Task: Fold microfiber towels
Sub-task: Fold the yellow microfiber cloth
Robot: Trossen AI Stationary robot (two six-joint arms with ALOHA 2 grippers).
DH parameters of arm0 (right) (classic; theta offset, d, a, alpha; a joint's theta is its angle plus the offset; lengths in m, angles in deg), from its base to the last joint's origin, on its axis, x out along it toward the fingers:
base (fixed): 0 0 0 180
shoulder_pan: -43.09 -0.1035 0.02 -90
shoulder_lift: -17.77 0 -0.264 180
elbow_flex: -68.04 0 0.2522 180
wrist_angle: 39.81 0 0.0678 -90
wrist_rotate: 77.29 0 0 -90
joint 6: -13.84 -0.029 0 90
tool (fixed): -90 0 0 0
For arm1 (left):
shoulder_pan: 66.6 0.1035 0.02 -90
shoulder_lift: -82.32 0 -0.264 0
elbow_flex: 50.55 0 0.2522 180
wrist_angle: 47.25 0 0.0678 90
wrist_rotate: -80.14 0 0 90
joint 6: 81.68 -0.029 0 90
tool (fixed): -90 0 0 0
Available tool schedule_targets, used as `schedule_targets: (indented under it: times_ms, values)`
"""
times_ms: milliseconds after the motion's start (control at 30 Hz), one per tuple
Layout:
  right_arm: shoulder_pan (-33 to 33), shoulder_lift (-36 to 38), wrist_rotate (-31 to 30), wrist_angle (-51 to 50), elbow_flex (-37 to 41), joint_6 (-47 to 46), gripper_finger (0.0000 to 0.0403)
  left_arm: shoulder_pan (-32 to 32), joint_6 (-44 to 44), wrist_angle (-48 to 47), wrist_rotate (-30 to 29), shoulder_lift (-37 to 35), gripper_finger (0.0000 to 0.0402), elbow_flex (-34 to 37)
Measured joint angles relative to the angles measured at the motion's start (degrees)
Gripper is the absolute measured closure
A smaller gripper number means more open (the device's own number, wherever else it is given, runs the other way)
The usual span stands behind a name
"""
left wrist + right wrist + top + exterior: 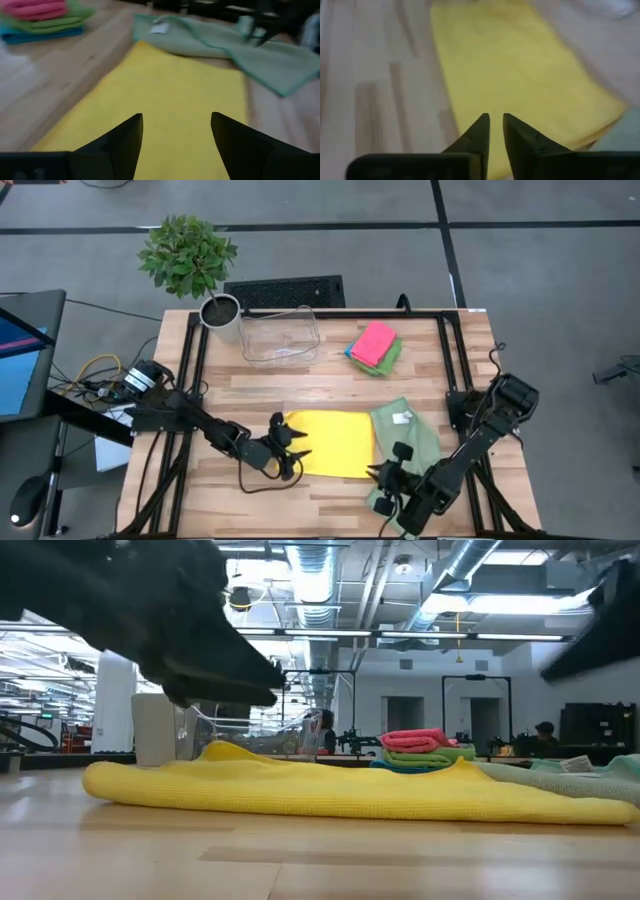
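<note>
A yellow towel lies folded flat at the table's middle, near the front; it also shows in the low view. My left gripper is open and hovers over the towel's left end, its fingers apart above the cloth. My right gripper is slightly open and empty, just off the yellow towel's near right corner. A pale sage green towel with a white tag lies crumpled to the right, partly under my right arm.
A folded stack of pink, green and blue towels lies at the far right. A clear plastic bin and a potted plant stand along the far edge. Bare wood lies in front of the yellow towel.
</note>
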Motion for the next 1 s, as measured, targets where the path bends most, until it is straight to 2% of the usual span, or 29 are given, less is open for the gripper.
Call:
schedule_targets:
  times_ms: [200,367,467,767,1000]
  values:
    - [1.15,-3.95,2.86,8.18,-0.12,8.1,0.0265,-3.85,-1.07,-0.42,-1.67,0.78,0.0198,0.43]
    - [2.14,-7.41,3.0,8.22,-0.14,5.21,0.0218,-5.07,-0.81,-0.21,-3.56,0.78,0.0219,0.48]
    - [1.51,-9.82,4.41,8.13,-0.07,2.45,0.0202,-5.48,0.69,-1.63,-3.37,0.78,0.0227,0.46]
    - [-1.3,-12.62,2.98,6.79,-0.27,-6.26,0.0211,-6.18,1.67,-3.83,-3.63,0.78,0.0247,0.46]
    - [0.19,-12.34,5.3,4.36,-0.42,-7.7,0.0261,-6.18,3.86,-7.57,-4.25,0.78,0.0268,0.46]
